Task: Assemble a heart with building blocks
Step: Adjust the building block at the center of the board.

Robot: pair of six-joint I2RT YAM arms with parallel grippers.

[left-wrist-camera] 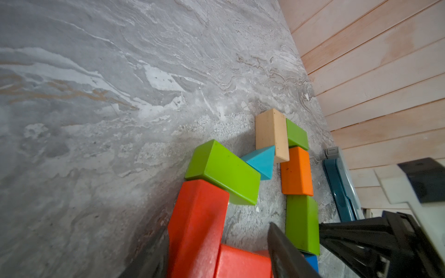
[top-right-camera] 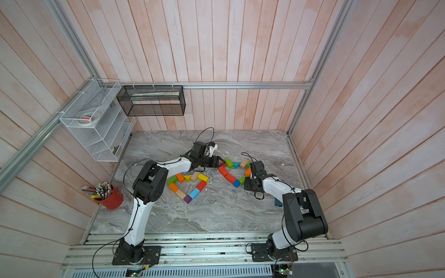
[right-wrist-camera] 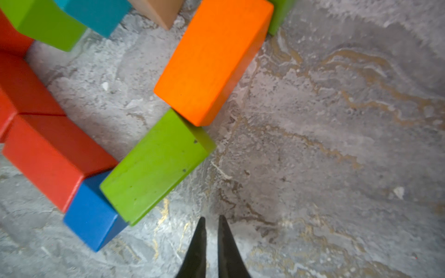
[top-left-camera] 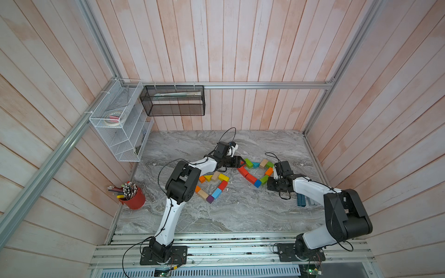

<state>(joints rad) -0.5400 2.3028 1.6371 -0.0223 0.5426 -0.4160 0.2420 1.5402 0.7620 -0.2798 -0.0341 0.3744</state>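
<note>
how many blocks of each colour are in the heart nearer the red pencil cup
green: 1
orange: 2
yellow: 2
tan: 2
red: 1
blue: 1
purple: 1
total: 10

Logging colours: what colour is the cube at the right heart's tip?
The cube is blue; right wrist view shows it best.
</note>
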